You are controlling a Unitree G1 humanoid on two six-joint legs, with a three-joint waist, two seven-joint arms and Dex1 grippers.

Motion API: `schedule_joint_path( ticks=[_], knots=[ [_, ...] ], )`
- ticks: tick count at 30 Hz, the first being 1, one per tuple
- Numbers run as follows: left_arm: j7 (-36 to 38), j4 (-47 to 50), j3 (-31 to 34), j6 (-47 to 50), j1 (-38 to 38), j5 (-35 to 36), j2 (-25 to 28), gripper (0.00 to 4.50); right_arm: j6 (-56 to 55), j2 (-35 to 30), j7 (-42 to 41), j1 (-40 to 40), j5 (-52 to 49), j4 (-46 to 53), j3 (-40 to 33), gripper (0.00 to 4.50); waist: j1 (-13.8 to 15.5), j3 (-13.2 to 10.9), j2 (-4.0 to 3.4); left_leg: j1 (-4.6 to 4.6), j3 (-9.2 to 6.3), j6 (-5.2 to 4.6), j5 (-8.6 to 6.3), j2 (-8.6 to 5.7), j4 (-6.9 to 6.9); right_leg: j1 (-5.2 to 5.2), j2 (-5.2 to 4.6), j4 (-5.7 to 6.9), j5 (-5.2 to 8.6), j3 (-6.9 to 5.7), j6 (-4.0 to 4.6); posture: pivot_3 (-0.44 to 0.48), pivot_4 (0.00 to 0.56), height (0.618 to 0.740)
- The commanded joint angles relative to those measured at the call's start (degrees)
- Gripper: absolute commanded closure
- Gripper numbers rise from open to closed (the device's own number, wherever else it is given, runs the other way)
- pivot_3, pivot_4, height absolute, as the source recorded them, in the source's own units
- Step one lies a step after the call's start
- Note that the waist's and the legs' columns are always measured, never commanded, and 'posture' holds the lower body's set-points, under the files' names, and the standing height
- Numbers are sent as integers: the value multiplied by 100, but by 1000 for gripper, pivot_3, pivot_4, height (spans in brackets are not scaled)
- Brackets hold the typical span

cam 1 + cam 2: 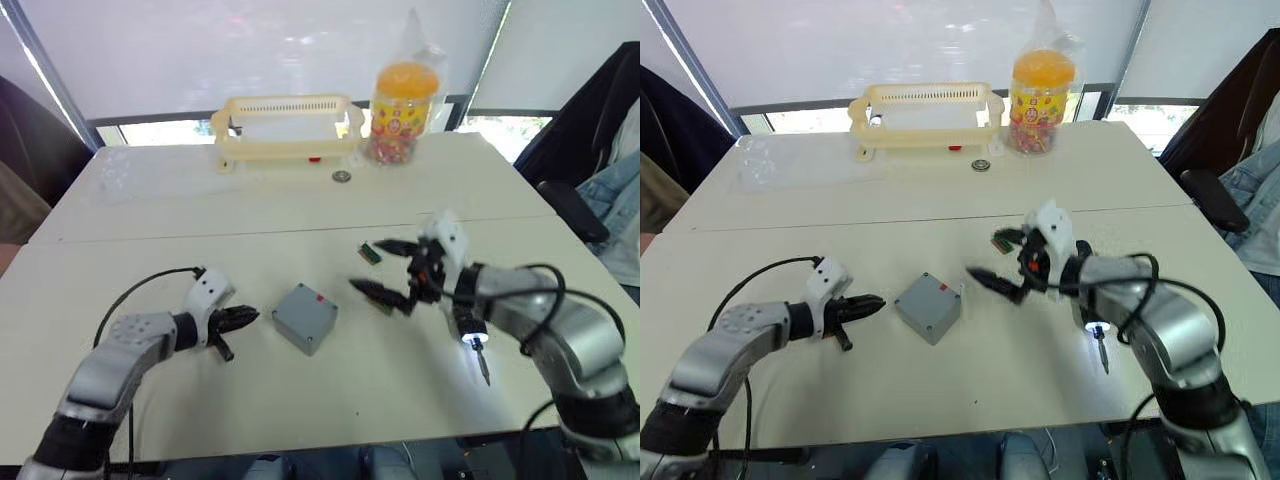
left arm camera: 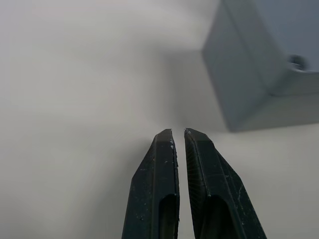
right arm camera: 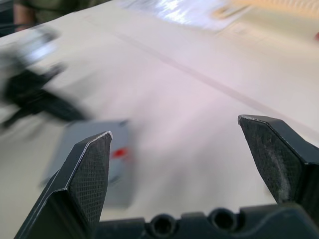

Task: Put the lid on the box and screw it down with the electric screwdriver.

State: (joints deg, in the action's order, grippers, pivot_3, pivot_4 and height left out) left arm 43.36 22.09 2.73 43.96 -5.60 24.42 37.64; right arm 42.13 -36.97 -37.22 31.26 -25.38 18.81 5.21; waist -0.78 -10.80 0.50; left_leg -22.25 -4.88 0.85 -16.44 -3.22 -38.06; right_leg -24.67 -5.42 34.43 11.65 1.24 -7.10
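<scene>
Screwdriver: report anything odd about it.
The screwdriver lies on the table with the light at its tip glowing, though nothing holds it; the right gripper is open and empty.

One grey box (image 1: 305, 317) sits on the table (image 1: 300, 400), with one lid (image 1: 310, 309) closed over its top and one red mark on it; it lies between the two sets of jaws. One electric screwdriver (image 1: 478, 352) lies just beside the right arm, its one lit end glowing. One small green-brown piece (image 1: 371, 253) rests by the right jaws. Farther off stand one cream plastic basket (image 1: 287, 128), one orange-lidded candy jar (image 1: 402, 102) and one small round metal disc (image 1: 342, 176). Two grippers count in all: left gripper (image 1: 237, 318), right gripper (image 1: 385, 268).
</scene>
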Motion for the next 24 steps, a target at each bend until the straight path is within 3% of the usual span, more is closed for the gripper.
schedule_joint_path(
  ticks=[1,6,11,17,24],
  knots=[
    [-241,797,206,369,329,395,-133,4167,-827,127,-193,248,686,-860,462,57,21,0,0,-1,0,0,0,-2,0,-1,-2,2,0,0,0,0,150,740],
    [-599,1329,23,529,772,471,-337,4167,-1785,461,-555,766,1409,-2214,1019,57,-1,0,-2,2,2,6,3,-5,-1,-2,-5,8,-1,3,2,0,150,740],
    [-899,1343,-237,473,739,354,-559,4167,-2330,721,-1071,1067,1766,-2854,1336,57,3,0,-2,3,0,7,4,-5,0,-5,-2,15,-1,2,3,0,150,740],
    [-1018,998,-320,273,486,197,-600,4167,-2532,925,-1253,846,2022,-2789,1484,57,12,0,-2,3,0,11,6,-6,0,-8,-3,21,-1,2,3,0,150,740],
    [-1011,411,-536,-124,-34,-136,-628,4167,-2061,955,-1191,359,1997,-1996,1313,57,18,0,-2,3,2,15,8,-9,0,-22,-4,47,-1,7,4,0,150,740]
  ],
)
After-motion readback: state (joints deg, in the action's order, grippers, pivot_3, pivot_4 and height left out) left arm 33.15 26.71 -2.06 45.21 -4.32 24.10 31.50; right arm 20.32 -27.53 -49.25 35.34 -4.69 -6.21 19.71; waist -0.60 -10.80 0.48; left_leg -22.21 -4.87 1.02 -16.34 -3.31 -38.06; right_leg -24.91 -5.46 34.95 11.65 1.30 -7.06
